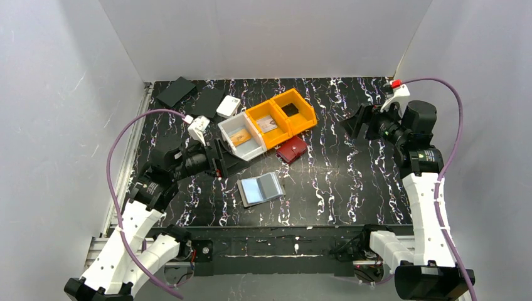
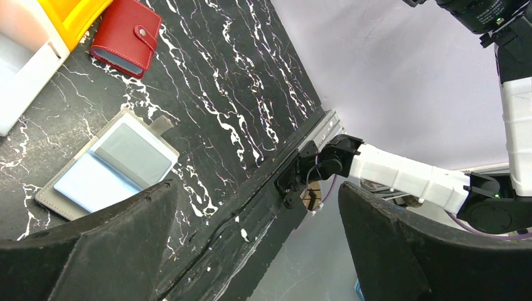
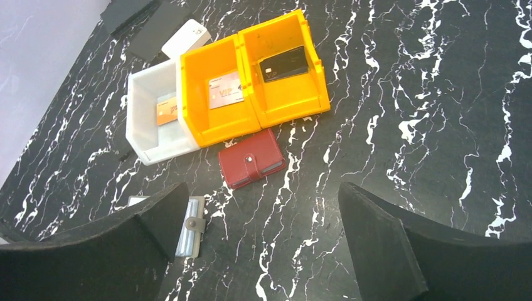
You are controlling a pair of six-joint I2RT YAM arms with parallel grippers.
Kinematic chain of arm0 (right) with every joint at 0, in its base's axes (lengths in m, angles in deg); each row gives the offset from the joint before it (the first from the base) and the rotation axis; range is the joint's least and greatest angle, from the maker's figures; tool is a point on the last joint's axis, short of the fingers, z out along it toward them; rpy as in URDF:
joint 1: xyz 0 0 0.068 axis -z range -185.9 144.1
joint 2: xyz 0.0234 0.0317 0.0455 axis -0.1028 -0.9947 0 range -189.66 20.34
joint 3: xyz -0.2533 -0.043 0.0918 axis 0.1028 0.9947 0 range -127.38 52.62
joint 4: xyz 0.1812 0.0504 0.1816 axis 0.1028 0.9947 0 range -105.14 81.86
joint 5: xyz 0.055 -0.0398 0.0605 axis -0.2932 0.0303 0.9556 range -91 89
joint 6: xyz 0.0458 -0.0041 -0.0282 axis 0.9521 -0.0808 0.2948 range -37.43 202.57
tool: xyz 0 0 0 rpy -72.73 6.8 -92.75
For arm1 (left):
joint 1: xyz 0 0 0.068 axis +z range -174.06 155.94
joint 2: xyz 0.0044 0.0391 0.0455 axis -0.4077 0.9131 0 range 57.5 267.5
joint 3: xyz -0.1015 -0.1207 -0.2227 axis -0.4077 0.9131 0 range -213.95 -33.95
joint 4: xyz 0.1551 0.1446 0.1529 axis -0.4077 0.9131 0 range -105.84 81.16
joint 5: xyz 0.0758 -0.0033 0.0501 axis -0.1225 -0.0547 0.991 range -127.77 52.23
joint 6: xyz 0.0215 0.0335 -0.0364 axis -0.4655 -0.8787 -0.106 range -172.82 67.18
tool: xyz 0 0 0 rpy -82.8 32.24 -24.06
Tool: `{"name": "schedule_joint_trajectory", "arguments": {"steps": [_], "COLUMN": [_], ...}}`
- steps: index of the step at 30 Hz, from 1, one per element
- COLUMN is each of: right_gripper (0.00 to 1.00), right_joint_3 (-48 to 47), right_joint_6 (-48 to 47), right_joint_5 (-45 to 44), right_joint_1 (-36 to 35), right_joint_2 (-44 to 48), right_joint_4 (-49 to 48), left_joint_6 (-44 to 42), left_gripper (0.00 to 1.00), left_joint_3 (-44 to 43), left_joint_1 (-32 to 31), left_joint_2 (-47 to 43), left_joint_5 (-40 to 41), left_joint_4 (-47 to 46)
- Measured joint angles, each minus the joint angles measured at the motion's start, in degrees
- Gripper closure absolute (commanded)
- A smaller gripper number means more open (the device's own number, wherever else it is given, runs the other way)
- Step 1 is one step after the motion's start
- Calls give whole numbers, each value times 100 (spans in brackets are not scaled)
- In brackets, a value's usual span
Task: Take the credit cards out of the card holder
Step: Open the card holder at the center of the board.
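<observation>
A grey card holder (image 1: pixel 261 188) lies open on the black marbled table, its clear sleeves showing; it also shows in the left wrist view (image 2: pixel 110 164) and partly in the right wrist view (image 3: pixel 190 227). A red snap card holder (image 1: pixel 292 149) lies shut beside the bins, seen too in the left wrist view (image 2: pixel 126 36) and the right wrist view (image 3: pixel 252 158). Cards lie in the white bin (image 1: pixel 239 137) and both orange bins (image 1: pixel 282 116). My left gripper (image 1: pixel 221 160) is open and empty, left of the grey holder. My right gripper (image 1: pixel 352 122) is open and empty at the far right.
A white box (image 1: pixel 228 106) and two flat black pads (image 1: pixel 176 91) lie at the back left. White walls close in the table on three sides. The table's near edge runs past the arm bases.
</observation>
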Motion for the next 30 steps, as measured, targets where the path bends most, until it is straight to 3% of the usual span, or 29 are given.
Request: {"name": "schedule_joint_trajectory", "arguments": {"steps": [14, 18, 24, 27, 30], "right_gripper": [2, 2, 2, 2, 2], "right_joint_3": [0, 90, 654, 968, 1335], "right_joint_6": [260, -144, -1622, -2138, -2382], "right_joint_5": [173, 442, 1515, 1716, 1792], "right_joint_1": [190, 216, 219, 219, 223], "right_joint_2": [20, 57, -35, -275, -485], "right_joint_4": [-111, -238, -120, -76, -133], "left_joint_6": [-15, 17, -315, -597, -841], "left_gripper": [1, 5, 5, 5, 5], "left_joint_3": [2, 142, 13, -249, -511], "left_joint_1": [0, -11, -802, -1434, -1648], "left_joint_2": [-120, -9, 1410, 2221, 2837], "left_joint_5": [42, 31, 632, 1049, 1381], "left_joint_4": [90, -103, 22, 326, 459]}}
